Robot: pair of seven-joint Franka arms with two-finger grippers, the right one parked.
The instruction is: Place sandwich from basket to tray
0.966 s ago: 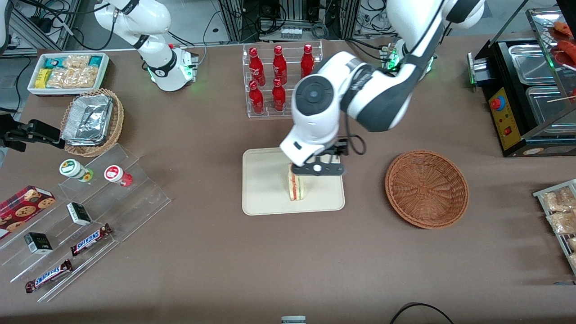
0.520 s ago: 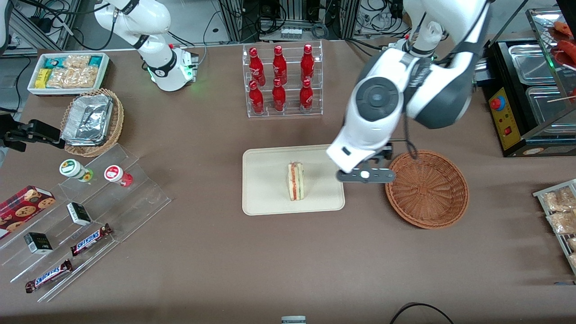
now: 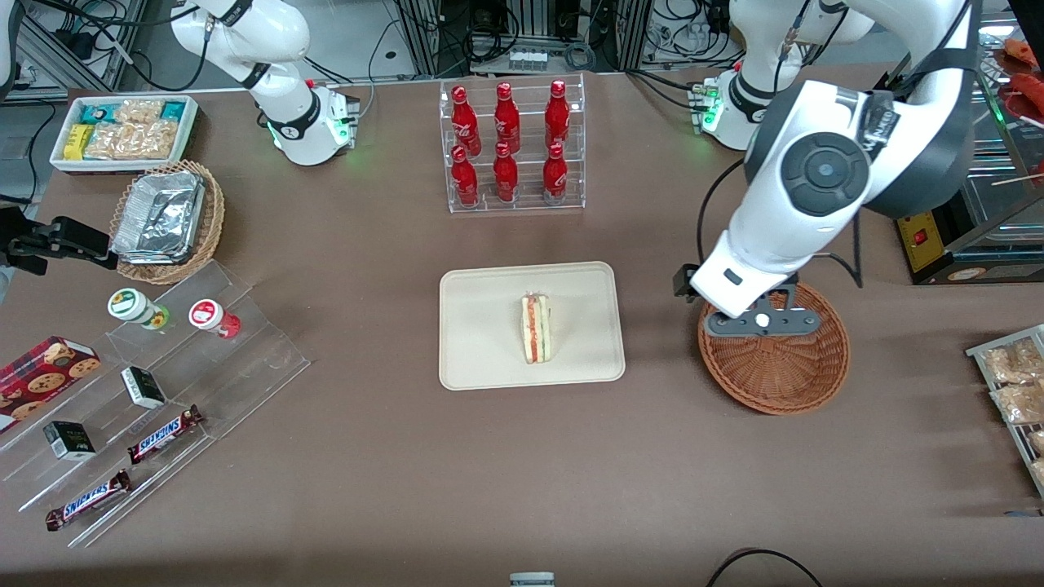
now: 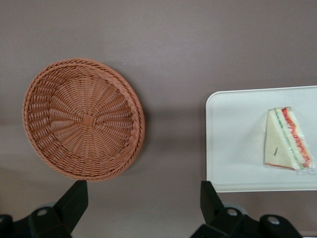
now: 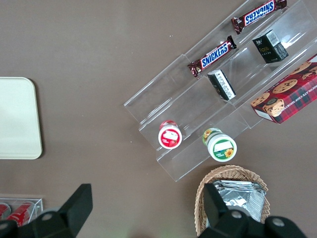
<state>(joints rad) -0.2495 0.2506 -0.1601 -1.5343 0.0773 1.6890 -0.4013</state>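
Note:
The sandwich [image 3: 536, 328], a pale wedge with red, orange and green layers, lies on the cream tray [image 3: 481, 342] in mid-table, free of any grip. In the left wrist view the sandwich [image 4: 287, 139] rests on the tray [image 4: 233, 148], well apart from the reddish-brown wicker basket [image 4: 84, 119]. The basket [image 3: 775, 371] holds nothing and sits beside the tray, toward the working arm's end. My gripper [image 3: 763, 321] hangs high over the basket's rim on the side farther from the front camera. The gripper [image 4: 143, 203] is open, with only bare table seen between its fingers.
A clear rack of red bottles [image 3: 510, 147] stands farther from the front camera than the tray. A black machine [image 3: 930, 212] and a rack of snack packets [image 3: 1015, 383] flank the basket. Toward the parked arm's end are a clear stepped stand [image 3: 163, 391] and a foil-filled tan basket [image 3: 167, 216].
My gripper has risen off the sandwich and swung from above the tray to above the basket. The sandwich stays lying on the tray.

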